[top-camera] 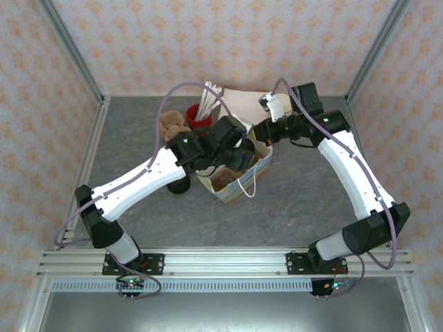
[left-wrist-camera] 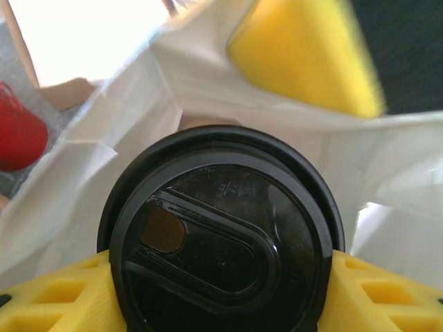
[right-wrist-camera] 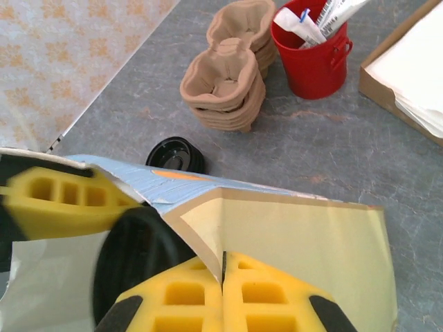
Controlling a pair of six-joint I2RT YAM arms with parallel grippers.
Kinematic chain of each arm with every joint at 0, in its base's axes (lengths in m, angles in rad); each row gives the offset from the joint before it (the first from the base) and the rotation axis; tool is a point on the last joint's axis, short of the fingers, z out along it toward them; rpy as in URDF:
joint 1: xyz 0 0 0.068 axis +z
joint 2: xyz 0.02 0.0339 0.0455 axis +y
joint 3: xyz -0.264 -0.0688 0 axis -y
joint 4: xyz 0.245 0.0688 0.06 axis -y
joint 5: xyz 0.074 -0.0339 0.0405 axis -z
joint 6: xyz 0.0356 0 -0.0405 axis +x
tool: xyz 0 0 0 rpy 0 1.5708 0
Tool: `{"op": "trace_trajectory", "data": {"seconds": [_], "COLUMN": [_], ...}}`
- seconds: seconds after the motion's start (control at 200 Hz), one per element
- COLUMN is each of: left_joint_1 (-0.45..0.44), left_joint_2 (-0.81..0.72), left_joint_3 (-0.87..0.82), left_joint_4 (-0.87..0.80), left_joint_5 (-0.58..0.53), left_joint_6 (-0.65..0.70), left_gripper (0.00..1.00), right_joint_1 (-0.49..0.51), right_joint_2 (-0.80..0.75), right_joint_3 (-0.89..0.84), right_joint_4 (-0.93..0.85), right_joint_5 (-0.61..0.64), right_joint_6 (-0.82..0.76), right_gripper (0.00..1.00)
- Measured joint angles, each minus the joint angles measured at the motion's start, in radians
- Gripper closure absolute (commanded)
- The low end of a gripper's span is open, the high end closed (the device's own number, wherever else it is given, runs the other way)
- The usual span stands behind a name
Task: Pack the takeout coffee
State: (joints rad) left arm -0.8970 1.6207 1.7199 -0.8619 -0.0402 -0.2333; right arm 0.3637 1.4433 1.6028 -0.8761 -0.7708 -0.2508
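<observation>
Left wrist: takeout coffee (left-wrist-camera: 221,228) clamped between my left gripper's (left-wrist-camera: 221,304) fingers (left-wrist-camera: 48,297), below its lid; probably light, crushable. Right gripper (right-wrist-camera: 223,297) pinches bag (right-wrist-camera: 304,235).

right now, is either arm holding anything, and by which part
Left jaws grip the takeout coffee by its sides at the lid; right jaws are shut on the top edge of the paper bag.

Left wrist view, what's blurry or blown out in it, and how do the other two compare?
Left wrist view: the lid of the takeout coffee fairly sharp, the yellow pad above it smeared, the top left corner blown out white. Right wrist view: the red bucket crisp, the coffee a dark blur up close. Top external view: even light, no glare.
</observation>
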Motion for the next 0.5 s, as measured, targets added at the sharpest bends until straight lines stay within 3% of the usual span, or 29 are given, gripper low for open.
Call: {"op": "trace_trajectory", "data": {"seconds": [0.495], "left_joint_1": [-0.053], "left_joint_2": [-0.018], "left_joint_3": [-0.081], "left_joint_4": [0.076], "left_joint_5": [-0.022], "left_joint_6": [-0.004], "left_gripper": [0.40], "right_joint_1": [0.017], "right_joint_2": [-0.012], "right_joint_3": [-0.087], "right_joint_4": [0.130], "right_joint_5": [-0.001], "right_joint_6": [0.082], "right_gripper": [1.00]}}
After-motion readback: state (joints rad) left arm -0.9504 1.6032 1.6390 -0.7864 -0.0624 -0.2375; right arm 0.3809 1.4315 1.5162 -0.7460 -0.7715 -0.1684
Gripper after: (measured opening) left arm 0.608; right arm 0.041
